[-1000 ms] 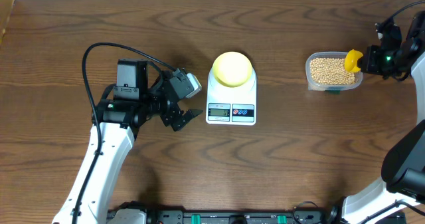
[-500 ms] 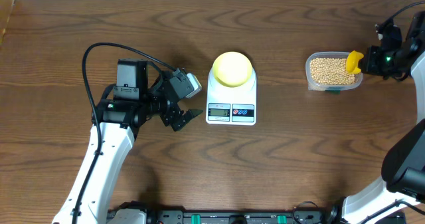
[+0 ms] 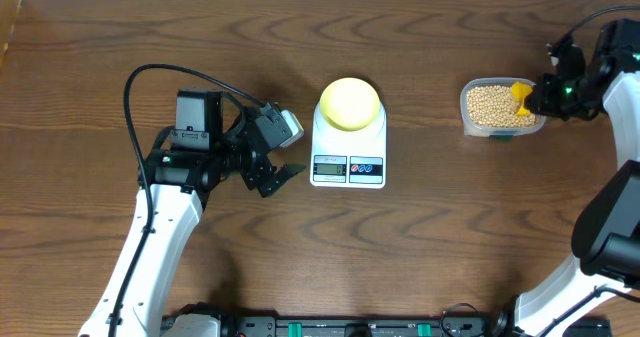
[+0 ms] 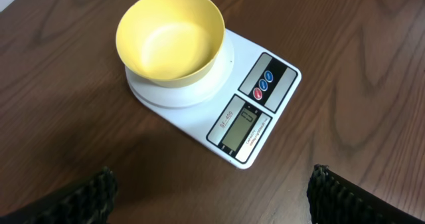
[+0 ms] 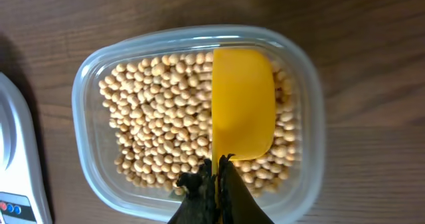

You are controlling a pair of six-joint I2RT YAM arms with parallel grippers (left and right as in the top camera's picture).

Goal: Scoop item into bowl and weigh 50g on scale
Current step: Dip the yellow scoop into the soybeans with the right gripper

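One filling step is in hand: right gripper (image 5: 216,177), jaws clamped on the scoop (image 5: 242,104) over beans (image 5: 159,124) near the right edge of the counter (image 3: 420,257), should next dig in; left gripper (image 3: 282,177) gapes wide and empty.

Overhead: fixed, far, straight down on whole table (image 3: 430,247). Left wrist: near, oblique down onto scale (image 4: 246,124) and bowl (image 4: 169,38). Right wrist: very near, straight down along scoop (image 5: 242,101) into tub (image 5: 87,127), scale corner at left edge. Scale shows in all three.
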